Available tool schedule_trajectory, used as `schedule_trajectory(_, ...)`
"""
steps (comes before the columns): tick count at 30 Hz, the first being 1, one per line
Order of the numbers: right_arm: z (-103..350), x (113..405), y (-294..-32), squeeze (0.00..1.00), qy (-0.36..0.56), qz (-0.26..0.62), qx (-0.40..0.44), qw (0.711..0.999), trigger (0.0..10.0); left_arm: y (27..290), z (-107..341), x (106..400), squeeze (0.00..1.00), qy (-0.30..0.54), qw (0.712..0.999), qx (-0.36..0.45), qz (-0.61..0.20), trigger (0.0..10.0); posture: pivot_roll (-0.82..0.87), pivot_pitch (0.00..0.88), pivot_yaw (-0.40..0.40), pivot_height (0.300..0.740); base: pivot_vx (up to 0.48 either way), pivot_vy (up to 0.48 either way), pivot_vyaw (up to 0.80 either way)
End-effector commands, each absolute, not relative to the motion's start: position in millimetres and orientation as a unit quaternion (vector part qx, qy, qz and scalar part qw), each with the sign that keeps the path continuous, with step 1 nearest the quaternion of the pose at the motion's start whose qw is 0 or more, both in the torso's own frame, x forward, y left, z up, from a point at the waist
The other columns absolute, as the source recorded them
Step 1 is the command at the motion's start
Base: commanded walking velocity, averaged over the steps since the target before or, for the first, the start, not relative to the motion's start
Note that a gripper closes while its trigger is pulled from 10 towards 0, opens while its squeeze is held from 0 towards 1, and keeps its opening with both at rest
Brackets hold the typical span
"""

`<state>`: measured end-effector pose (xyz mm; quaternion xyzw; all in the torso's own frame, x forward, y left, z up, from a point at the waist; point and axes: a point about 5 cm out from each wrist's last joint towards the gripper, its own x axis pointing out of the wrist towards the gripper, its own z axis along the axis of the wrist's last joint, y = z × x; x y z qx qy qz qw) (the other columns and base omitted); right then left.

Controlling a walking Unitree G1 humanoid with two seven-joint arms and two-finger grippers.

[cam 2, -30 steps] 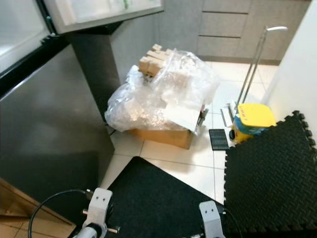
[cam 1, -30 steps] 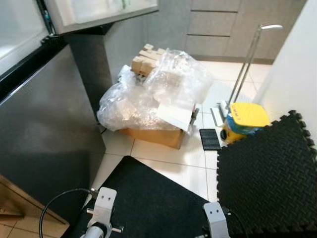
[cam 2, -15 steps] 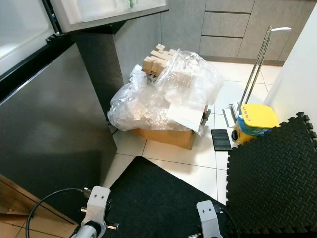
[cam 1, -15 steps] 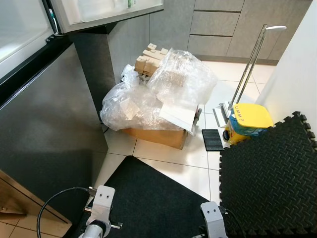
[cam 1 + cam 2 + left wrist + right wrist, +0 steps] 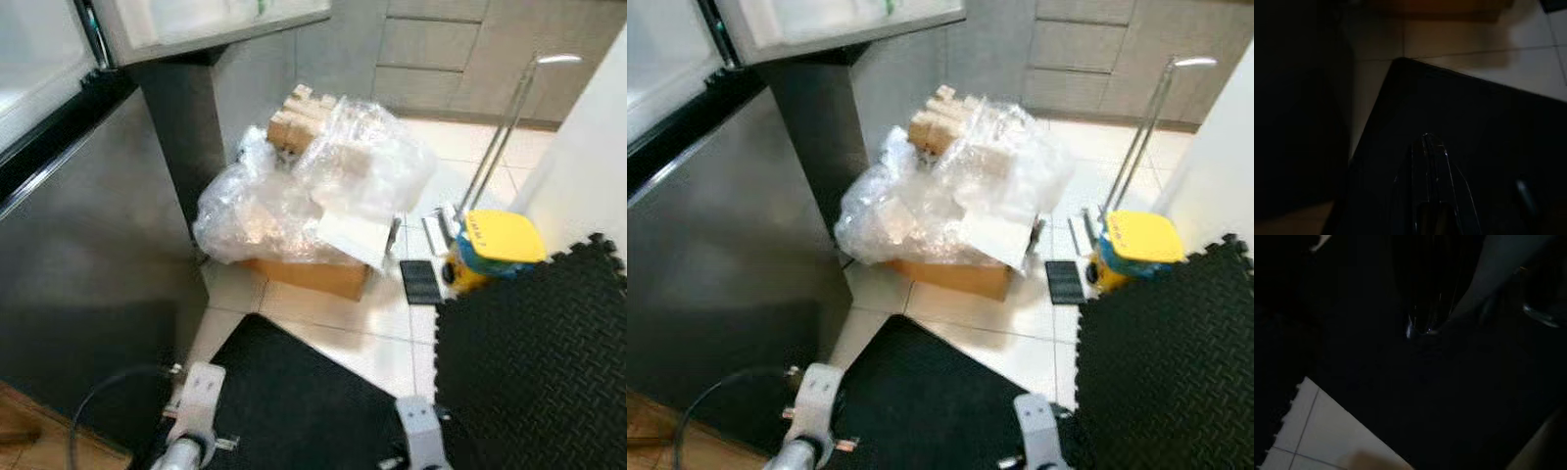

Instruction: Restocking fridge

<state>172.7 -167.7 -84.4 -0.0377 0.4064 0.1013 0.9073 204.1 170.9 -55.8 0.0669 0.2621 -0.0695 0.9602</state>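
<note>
- Fridge (image 5: 88, 225) stood at the robot's left, 1 dark steel unit, its upper door open.
- 1 cardboard box (image 5: 309, 274) under 2 heaps of plastic wrap (image 5: 294, 191) lay beside it.
- 2 black mats (image 5: 529, 362) covered the floor.
- Left gripper (image 5: 1428, 147) hung low with fingers pressed together; right gripper (image 5: 1420, 330) also hung, its state I cannot tell.

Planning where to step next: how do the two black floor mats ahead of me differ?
The mat under the arms looks flat and fine-textured with a plain straight edge; the right-hand mat is ribbed foam with a toothed, interlocking edge. The first lies beside the dark fridge front; the second lies by the white wall and the yellow and blue cleaner. Both are black and lie on the pale tile floor.
</note>
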Motion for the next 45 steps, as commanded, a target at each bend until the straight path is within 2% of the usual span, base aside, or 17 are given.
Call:
schedule_trajectory(1, -85.8, 169.7, -172.3, 0.0, 0.414, 0.094, -0.039, 0.904, 10.0, 172.4, -56.0, 202.9, 0.0, 0.262, 0.96, 0.067, -0.067, 10.0, -0.09, 0.077, 0.013, 0.74, 0.304, 0.0, 0.0)
schedule_trajectory(45, -87.0, 166.0, -176.2, 0.0, 0.417, 0.086, -0.041, 0.904, 10.0, 165.2, -56.7, 202.2, 0.0, 0.263, 0.957, 0.075, -0.096, 10.0, -0.1, 0.075, 0.019, 0.74, 0.289, 0.0, 0.0)
